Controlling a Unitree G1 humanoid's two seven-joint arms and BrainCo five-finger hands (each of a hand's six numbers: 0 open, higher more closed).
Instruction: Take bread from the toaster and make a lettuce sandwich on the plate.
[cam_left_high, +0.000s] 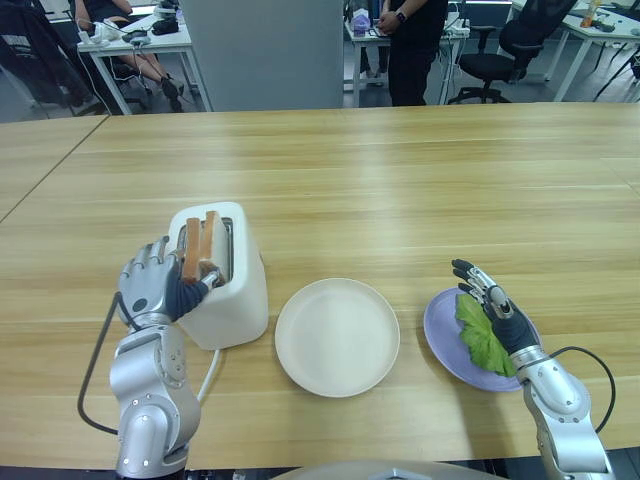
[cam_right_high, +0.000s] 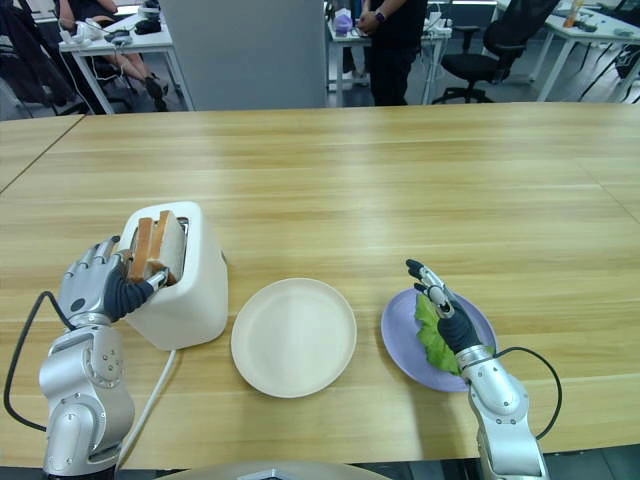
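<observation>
At the front edge of the bench (cam_left_high: 400, 180), the left robot hand (cam_left_high: 150, 287) pinches browned bread (cam_left_high: 196, 250) in the boxy white toaster (cam_left_high: 240, 300), while the right robot hand (cam_left_high: 495, 305) spreads open over crinkled lettuce (cam_left_high: 480, 347) beside the round cream plate (cam_left_high: 337, 337).

- The left robot hand (cam_right_high: 98, 282) pinches a bread slice (cam_right_high: 143, 250) standing in the white toaster (cam_right_high: 185, 290).
- The cream plate (cam_right_high: 293, 336) lies between the toaster and the purple plate (cam_right_high: 395, 330).
- The right robot hand (cam_right_high: 440, 305), fingers extended, hovers over the lettuce (cam_right_high: 432, 345).

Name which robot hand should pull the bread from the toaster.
Left. The left robot hand is at the toaster, beside the bread slices; the right robot hand is over the lettuce leaf.
</observation>
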